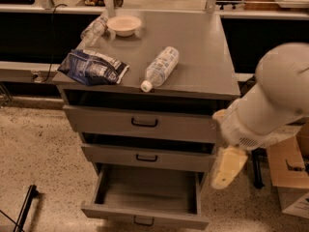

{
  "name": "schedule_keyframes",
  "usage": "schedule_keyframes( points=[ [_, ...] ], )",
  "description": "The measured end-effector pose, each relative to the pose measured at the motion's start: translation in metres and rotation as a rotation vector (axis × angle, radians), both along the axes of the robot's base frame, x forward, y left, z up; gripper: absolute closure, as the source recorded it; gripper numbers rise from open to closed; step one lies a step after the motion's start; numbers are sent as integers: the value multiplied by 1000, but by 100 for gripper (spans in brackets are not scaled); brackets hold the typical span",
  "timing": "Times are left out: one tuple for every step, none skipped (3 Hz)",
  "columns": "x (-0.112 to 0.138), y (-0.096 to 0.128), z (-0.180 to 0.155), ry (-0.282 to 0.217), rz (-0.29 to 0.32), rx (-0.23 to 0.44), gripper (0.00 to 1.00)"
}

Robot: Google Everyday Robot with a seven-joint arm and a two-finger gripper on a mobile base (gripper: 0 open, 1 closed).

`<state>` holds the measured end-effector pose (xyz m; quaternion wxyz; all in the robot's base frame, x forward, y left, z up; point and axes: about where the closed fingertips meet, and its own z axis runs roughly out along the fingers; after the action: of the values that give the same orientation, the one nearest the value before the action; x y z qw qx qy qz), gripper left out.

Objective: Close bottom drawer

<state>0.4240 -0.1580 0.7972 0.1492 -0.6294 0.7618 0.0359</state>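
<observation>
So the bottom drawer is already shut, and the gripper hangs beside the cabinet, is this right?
Not quite: the camera view shows the bottom drawer pulled open, its bare grey inside visible. The rest holds: the gripper hangs beside the cabinet, level with the middle drawer.
</observation>
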Motion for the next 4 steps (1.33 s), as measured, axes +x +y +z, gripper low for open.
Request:
schedule_keyframes(
  points=[
    [-31, 28, -75, 56, -38, 83, 0],
    [-40, 30, -97, 46, -48, 82, 0],
    [-37, 28, -115, 122, -64, 60, 0],
    [-64, 34, -171, 204, -42, 70, 0]
  ],
)
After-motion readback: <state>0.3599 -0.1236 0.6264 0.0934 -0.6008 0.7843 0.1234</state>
